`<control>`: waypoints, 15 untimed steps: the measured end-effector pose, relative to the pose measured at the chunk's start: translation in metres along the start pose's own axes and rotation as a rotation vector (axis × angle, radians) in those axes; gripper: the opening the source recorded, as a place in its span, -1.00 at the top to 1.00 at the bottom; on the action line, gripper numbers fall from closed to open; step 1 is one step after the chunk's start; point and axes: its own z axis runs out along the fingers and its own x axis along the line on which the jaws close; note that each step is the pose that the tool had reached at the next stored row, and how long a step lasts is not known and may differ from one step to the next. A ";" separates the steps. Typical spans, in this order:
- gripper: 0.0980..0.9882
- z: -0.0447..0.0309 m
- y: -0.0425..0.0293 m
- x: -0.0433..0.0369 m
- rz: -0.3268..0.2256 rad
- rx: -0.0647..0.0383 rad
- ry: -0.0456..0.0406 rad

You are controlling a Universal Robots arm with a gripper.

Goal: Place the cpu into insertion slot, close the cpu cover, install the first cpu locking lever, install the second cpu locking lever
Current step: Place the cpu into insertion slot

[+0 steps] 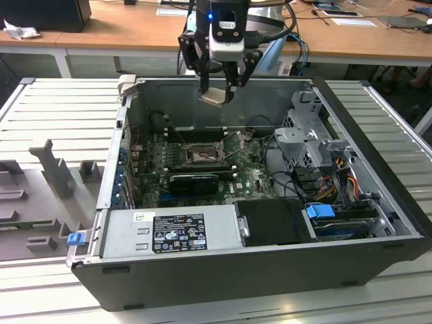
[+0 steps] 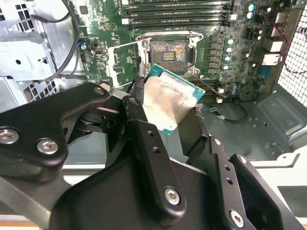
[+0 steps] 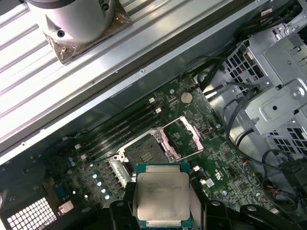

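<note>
You've got open air straight above insertion slot (image 1: 201, 156); cpu cover (image 3: 195, 139) stands raised beside it; drive cage (image 1: 307, 138), cables (image 1: 270, 145) crowd the exterior view's right.

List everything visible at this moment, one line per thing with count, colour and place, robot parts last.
computer case: one, dark grey, open, on the slatted surface.
slatted surface: one, pale grey, under the case.
motherboard: one, green, inside the case.
insertion slot: one, dark frame, empty, mid-board.
cpu cover: one, grey frame, swung open beside the slot.
cpu: one, silver top, green edge, held above the board.
power supply: one, silver, inside the case.
drive cage: one, grey, exterior view's right.
desk: one, brown, behind the case.
gripper: one, black, shut on the cpu.
</note>
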 end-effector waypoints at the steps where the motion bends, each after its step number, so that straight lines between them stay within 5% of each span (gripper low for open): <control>1: 0.04 0.0000 0.0000 0.0000 0.006 0.000 -0.0005; 15: 0.04 0.0000 0.0000 0.0001 0.122 -0.002 -0.0104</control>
